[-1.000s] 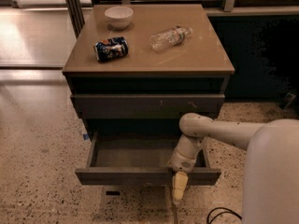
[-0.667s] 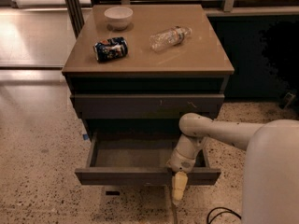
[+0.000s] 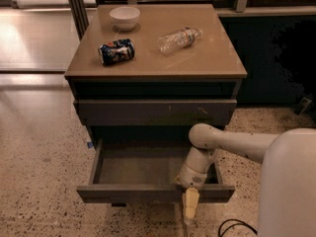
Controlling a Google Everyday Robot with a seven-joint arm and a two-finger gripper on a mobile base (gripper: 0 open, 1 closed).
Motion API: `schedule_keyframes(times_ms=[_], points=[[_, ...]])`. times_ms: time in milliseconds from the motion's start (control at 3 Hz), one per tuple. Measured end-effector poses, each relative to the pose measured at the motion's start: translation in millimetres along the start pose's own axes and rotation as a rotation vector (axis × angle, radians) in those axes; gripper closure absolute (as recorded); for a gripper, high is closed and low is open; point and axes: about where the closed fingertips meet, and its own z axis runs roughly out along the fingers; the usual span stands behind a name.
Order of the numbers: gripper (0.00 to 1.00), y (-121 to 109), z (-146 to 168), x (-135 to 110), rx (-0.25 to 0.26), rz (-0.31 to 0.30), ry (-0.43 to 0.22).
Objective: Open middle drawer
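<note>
The middle drawer (image 3: 148, 169) stands pulled out from the cabinet, showing its smooth grey tray. Its plain flat front (image 3: 123, 193) faces me low in the camera view. My gripper (image 3: 190, 201) hangs from the pale arm at the right part of that front, reaching over its top edge, with its yellowish tip in front of the panel. Above the open drawer, the taller front with pale scratch marks (image 3: 153, 111) is shut.
On the cabinet top (image 3: 217, 58) stand a white bowl (image 3: 124, 17), a crushed blue can (image 3: 116, 51) on its side and a clear plastic bottle (image 3: 178, 38) on its side. My pale robot body (image 3: 289, 186) fills the lower right. Speckled floor (image 3: 39, 181) lies to the left.
</note>
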Motion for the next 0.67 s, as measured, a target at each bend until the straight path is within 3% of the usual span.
schedule_keyframes(times_ms=[333, 667], points=[[0.0, 2, -2, -1, 0.0, 0.0, 0.0], [0.0, 25, 10, 2, -0.067, -0.01, -0.01]])
